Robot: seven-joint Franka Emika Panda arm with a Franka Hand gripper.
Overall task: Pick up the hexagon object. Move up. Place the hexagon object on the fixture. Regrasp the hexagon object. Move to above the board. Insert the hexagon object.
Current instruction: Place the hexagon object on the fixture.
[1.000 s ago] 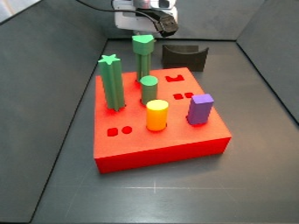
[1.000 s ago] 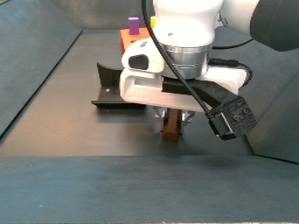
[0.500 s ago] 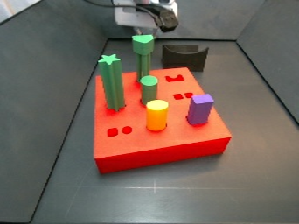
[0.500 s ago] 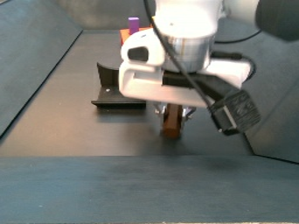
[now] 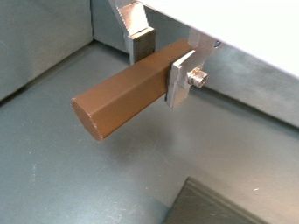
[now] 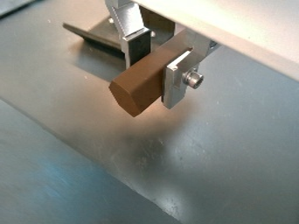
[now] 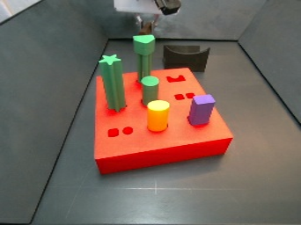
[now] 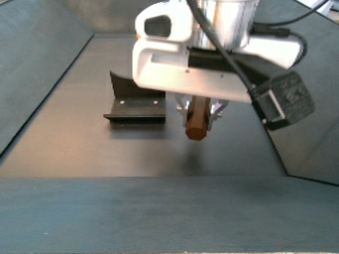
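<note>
Brown and six-sided in section, the hexagon (image 5: pixel 117 98) lies crosswise in the pincer (image 5: pixel 158 66), clamped near one end between the silver fingers (image 5: pixel 181 77), so most of its length juts out to one side. In a side view it hangs clear above the tabletop (image 8: pixel 93 164), with the fixture (image 8: pixel 133 102) at about ten o'clock from it; the red board (image 7: pixel 165 149) stands well apart, and none of its pegs is in play. The step in hand looks like the lift toward the fixture. Rise straight and travel slowly, since the off-centre hold could let the bar pivot in the pads, then level its free end over the notch before lowering.
</note>
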